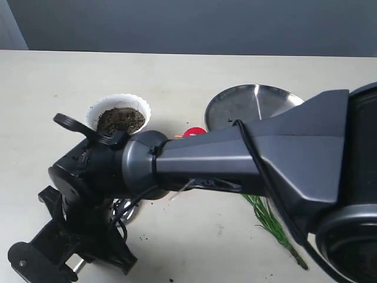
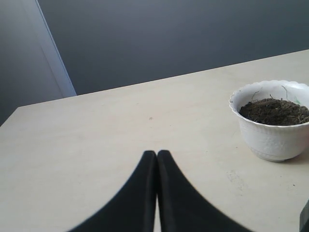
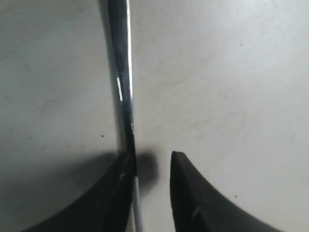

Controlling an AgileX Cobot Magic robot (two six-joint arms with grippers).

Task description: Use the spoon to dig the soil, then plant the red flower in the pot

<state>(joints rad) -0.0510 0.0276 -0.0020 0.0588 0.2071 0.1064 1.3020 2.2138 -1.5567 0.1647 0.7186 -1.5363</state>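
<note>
Right gripper (image 3: 150,157): jaws narrowly apart around the spoon (image 3: 126,96) handle, which lies on the desk (image 3: 231,87) against one finger; spoon bowl cut off. Left gripper (image 2: 156,153): closed, empty. Pot (image 2: 270,140) with soil (image 2: 275,111): far side, left of centre. Red flower (image 1: 194,132): mostly hidden behind the right arm (image 1: 235,159); stems (image 1: 274,227) visible near right.

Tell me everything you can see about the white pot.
The pot is a small white round cup, ceramic-looking, with a wavy scalloped rim and faint raised patterning just below it. It stands upright on the pale table, filled almost to the rim with dark, crumbly soil. In the exterior view it sits left of the steel plate.
</note>
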